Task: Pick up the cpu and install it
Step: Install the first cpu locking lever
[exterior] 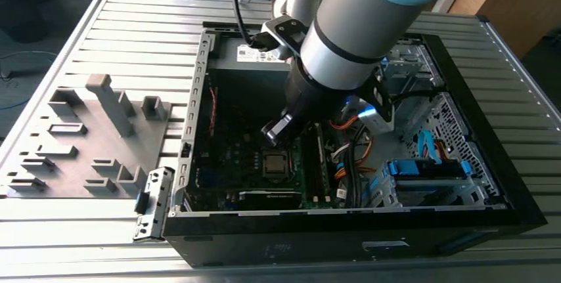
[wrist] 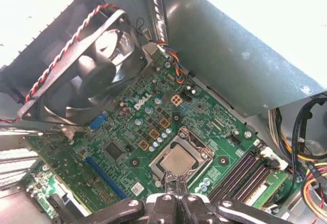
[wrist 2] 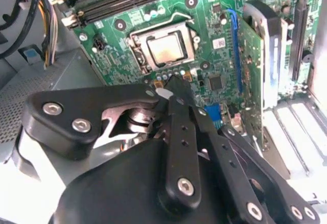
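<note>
The cpu [exterior: 275,163] [wrist 2: 166,49] [wrist: 179,158] is a small silver square lying flat in its socket on the green motherboard [wrist: 127,132], inside the open computer case [exterior: 351,220]. My gripper [exterior: 275,133] [wrist 2: 170,87] [wrist: 174,187] hangs well above the board, over the socket area. Its black fingers are shut together with nothing between them. In both wrist views the fingertips seem to end right at the socket frame, apart from the chip's top.
A black case fan [wrist: 94,66] stands near the socket. Memory slots [wrist: 245,173] and orange and yellow cables [wrist: 311,183] lie on the other side. An expansion card [wrist 2: 265,55] stands upright nearby. A grey fixture block [exterior: 88,138] sits on the table at the exterior view's left.
</note>
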Available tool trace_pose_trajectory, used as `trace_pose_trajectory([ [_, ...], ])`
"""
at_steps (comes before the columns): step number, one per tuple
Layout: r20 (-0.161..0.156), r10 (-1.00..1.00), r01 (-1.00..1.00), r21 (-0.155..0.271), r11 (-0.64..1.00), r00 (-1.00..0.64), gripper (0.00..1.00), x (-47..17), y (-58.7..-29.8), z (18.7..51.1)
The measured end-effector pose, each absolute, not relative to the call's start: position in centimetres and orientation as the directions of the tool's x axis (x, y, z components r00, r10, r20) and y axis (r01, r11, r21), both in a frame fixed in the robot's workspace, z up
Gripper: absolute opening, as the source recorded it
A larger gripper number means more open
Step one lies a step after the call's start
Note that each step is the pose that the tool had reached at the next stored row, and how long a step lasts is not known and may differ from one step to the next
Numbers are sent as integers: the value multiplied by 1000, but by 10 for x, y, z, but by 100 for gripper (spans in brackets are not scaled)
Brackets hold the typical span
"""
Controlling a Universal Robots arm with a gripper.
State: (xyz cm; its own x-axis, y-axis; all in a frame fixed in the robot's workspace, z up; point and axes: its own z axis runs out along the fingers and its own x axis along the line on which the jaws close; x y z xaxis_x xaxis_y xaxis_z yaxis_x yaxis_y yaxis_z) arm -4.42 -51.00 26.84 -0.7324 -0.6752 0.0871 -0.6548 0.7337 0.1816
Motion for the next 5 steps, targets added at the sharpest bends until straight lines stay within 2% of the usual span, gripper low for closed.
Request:
trace_pose_trajectory([
  [5, 87, -675, -655, 181, 734, -732, 11, -44, -510, 268],
])
